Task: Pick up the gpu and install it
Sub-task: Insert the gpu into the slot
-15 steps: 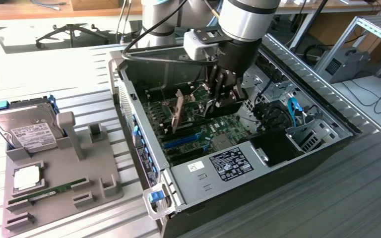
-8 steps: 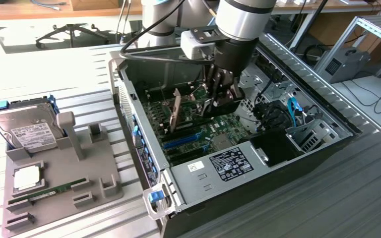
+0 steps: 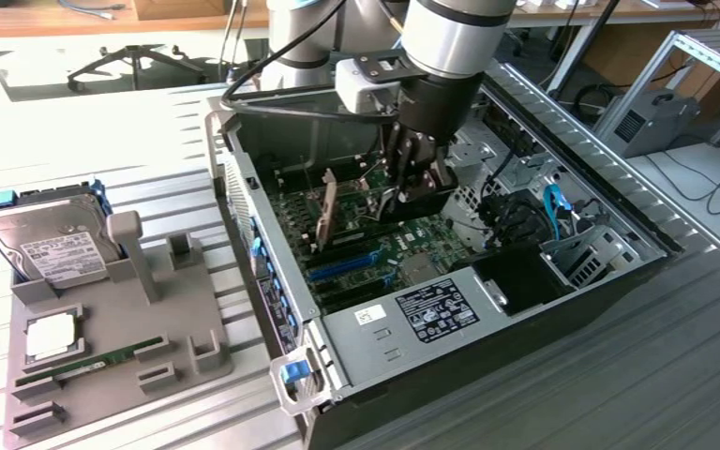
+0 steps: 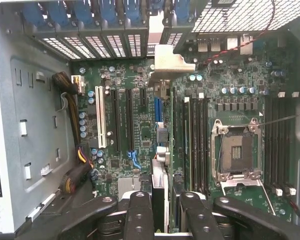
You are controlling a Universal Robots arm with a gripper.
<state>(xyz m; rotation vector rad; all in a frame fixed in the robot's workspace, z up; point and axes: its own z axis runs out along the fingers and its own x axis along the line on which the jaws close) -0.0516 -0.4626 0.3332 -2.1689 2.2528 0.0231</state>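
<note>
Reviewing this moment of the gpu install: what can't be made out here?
- Exterior view: the pincer and arm cover most of the gpu it stands beside.
- Wrist view: the gpu is seen edge-on; its fan face is hidden.
- Whether the gpu's edge is seated in the motherboard slot: undeterminable.

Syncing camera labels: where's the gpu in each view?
Exterior view: the gpu is the dark piece in the claw, inside the open case, above the motherboard.
Wrist view: the gpu is seen edge-on between the claw fingers, running toward the case's rear wall.
Shared landmark: the blue slot clips along that rear wall.
</note>
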